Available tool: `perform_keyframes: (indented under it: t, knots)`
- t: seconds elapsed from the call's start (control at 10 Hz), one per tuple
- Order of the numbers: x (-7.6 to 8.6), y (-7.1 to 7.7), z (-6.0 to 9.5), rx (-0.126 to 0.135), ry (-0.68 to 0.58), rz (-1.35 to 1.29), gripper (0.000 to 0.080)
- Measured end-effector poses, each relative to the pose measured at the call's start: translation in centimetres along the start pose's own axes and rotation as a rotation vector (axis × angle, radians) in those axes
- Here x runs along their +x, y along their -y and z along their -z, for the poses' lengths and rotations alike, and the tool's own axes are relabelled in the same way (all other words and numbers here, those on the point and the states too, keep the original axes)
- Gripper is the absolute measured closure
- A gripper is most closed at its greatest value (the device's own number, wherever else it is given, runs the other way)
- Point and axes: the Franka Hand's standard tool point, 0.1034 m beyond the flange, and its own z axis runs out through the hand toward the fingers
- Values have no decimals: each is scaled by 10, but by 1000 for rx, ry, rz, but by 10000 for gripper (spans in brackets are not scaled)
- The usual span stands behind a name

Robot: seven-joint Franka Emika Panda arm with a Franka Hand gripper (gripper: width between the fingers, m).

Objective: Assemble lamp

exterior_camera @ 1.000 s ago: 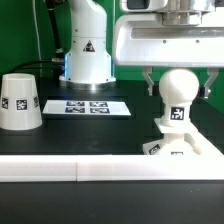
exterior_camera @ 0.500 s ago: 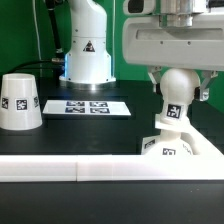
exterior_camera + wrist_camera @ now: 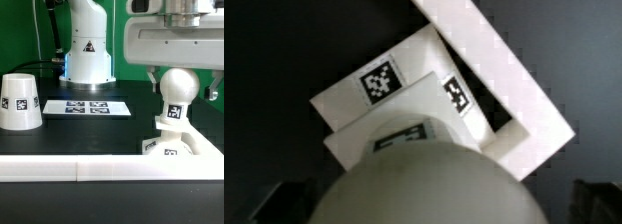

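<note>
The ball-shaped white bulb (image 3: 180, 88) stands upright with its tagged neck in the low square base (image 3: 190, 148) at the exterior view's right. My gripper (image 3: 181, 84) hangs over it with one finger on each side of the ball, and a small gap shows on both sides, so it is open. In the wrist view the bulb (image 3: 420, 185) fills the foreground above the tagged base (image 3: 384, 85), with dark fingers (image 3: 598, 200) at the edges. The cone shade (image 3: 20, 102) stands wide end down at the exterior view's left.
The marker board (image 3: 88, 106) lies flat in the middle behind the parts. A long white bar (image 3: 60, 170) edges the front of the table, right by the base; it also shows in the wrist view (image 3: 491, 60). The arm's white pedestal (image 3: 86, 45) stands at the back.
My gripper shifted toward the exterior view's right over the bulb. The fingers have spread off the ball. The bulb tilted slightly, then stood straight on the base.
</note>
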Motion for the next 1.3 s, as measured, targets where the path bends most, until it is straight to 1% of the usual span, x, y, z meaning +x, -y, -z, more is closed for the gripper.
perform_keyframes:
  t: [0.1,0.2,0.3,0.4,0.8,0.9,1.1,1.2,1.3]
  knots:
    - [-7,0,1,3,-6,64,100]
    - [-18,-3,3,-3,-6,125,100]
    - [-29,-7,7,-5,-4,157,100]
    - [-37,-15,9,-6,-1,195,100]
    - [-36,-15,7,-7,-2,207,100]
    - [-37,-28,11,10,-33,323,100]
    - [-43,-67,17,14,-61,396,100]
    - [-39,-84,18,17,-60,411,100]
    - [-30,-100,18,20,-54,395,100]
